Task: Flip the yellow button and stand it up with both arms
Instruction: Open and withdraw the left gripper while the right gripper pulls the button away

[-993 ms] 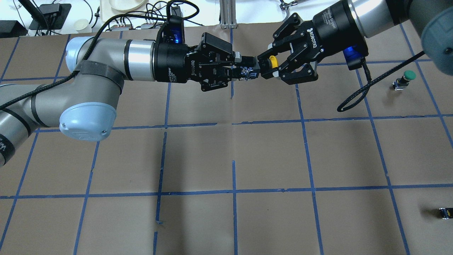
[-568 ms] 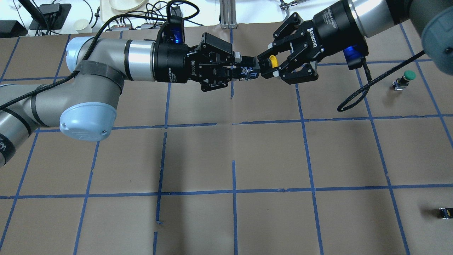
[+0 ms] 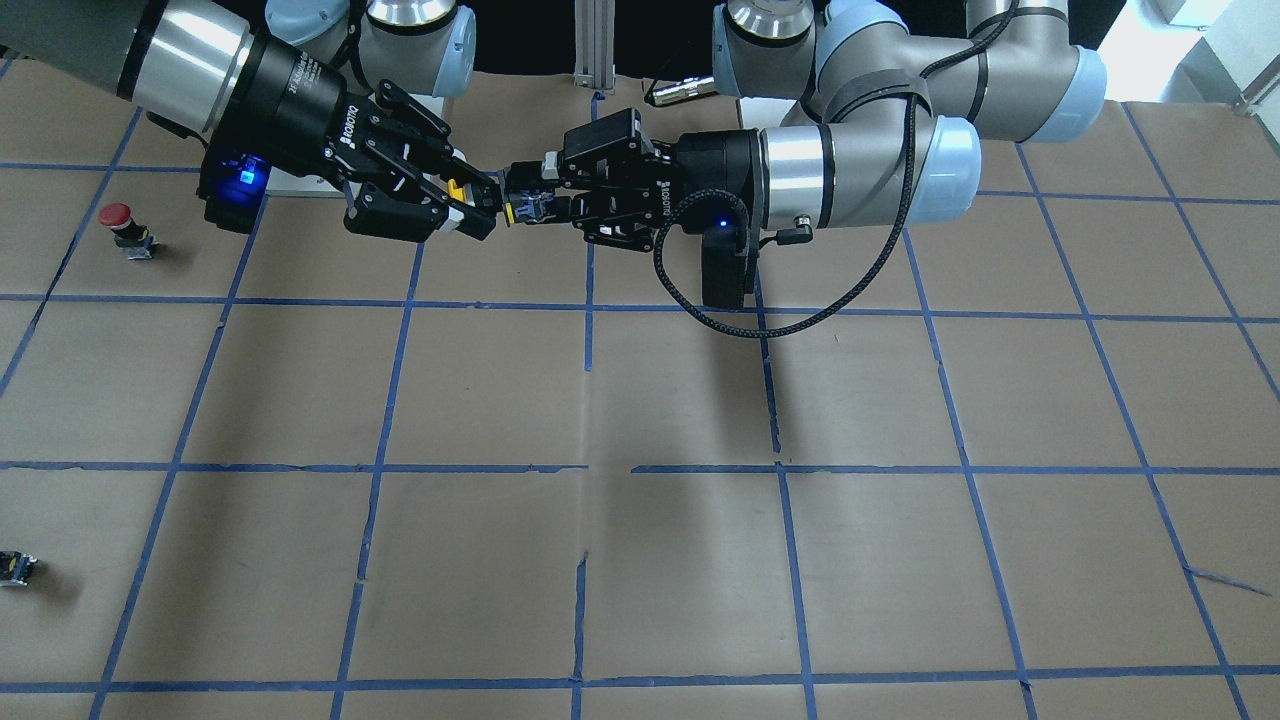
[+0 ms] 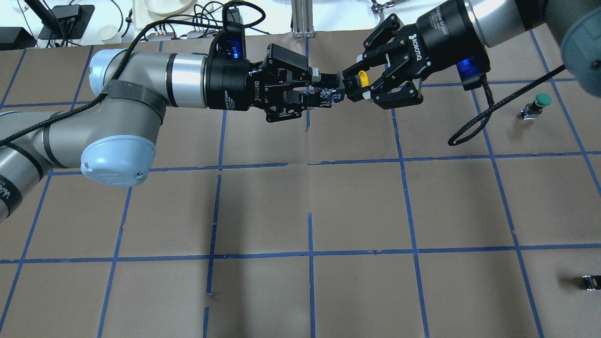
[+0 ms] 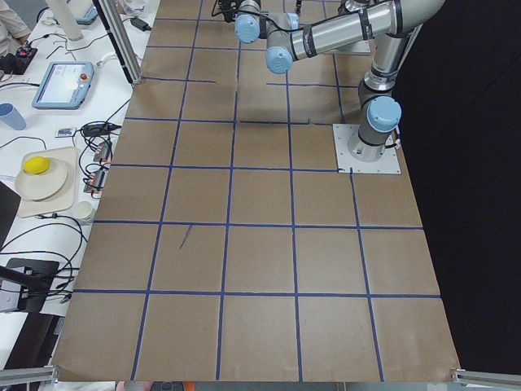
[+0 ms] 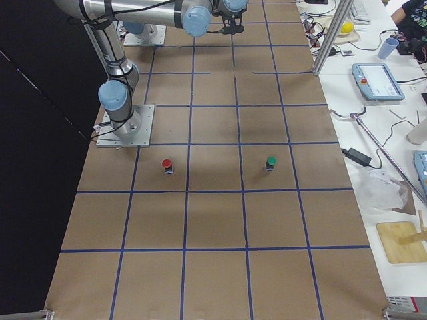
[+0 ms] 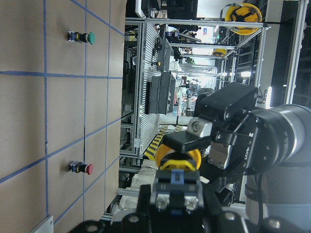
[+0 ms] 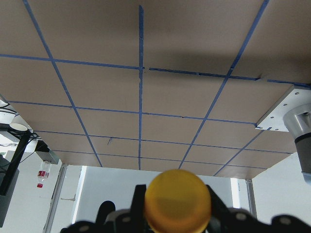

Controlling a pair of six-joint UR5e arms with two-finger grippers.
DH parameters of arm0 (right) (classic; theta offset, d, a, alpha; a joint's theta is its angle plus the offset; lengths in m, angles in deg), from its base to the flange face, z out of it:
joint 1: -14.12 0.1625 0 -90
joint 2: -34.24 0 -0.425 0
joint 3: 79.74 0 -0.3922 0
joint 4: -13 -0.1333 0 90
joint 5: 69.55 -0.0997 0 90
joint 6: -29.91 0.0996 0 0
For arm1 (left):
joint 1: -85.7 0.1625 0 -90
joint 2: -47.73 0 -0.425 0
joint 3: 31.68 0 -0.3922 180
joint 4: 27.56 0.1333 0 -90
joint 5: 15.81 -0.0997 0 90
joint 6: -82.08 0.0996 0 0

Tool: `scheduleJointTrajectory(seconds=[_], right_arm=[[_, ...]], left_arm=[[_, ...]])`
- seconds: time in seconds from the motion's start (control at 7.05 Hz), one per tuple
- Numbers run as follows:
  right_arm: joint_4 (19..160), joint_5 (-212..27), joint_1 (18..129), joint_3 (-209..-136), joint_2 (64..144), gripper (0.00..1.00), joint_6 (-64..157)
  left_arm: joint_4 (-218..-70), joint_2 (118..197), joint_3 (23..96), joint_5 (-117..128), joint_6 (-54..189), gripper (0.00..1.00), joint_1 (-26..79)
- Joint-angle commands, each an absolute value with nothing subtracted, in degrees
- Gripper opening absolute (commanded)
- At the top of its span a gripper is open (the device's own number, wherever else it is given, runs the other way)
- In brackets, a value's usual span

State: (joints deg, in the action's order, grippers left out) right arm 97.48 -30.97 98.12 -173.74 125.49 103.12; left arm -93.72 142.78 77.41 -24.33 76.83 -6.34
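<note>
Starting nearest the overhead camera: bare table (image 4: 357, 206) squares and a small black block (image 4: 590, 282) at the right edge. Further out a green-capped button (image 4: 540, 104) stands alone; neither is touched. Beyond that, up in the air, the two claws meet tip to tip. The yellow button (image 4: 362, 79) is off the table, lying sideways between them. The left gripper (image 4: 328, 96) is around the black base end. The right gripper (image 4: 353, 87) has its fingers clamped at the neck, yellow cap facing into its palm (the cap fills the bottom of the right wrist view, so the contact itself is partly hidden). Change over the last second is small — the joined pair has hardly moved. The left claw has begun to open. Judgement: mid-handover, left claw opening, flip not finished — one claw has to release before the button can be stood on its base.
</note>
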Motion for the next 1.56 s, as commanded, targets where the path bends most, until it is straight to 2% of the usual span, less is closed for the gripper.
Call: scheduleJointTrajectory(seconds=[0.0,0.28,0.43,0.99,1.42], right_arm=[[97.5,-31.0,98.1,-173.8,125.4,0.02,103.1],[97.5,-30.7,98.0,-173.8,125.4,0.01,103.1],[97.7,-30.8,96.7,-173.4,125.3,0.01,102.8],[99.1,-29.5,87.3,-170.9,124.8,0.01,98.2],[102.0,-9.0,85.4,-169.5,118.0,0.01,76.0]], left_arm=[[-93.7,142.6,76.8,-24.3,73.1,0.79,-6.3],[-93.7,142.0,76.3,-25.2,72.9,0.80,-5.8],[-93.7,141.1,75.4,-31.1,72.8,0.98,-5.4],[-98.7,140.3,65.7,-63.0,71.2,0.99,-5.8],[-116.5,140.5,55.4,-84.7,72.3,0.99,-6.1]])
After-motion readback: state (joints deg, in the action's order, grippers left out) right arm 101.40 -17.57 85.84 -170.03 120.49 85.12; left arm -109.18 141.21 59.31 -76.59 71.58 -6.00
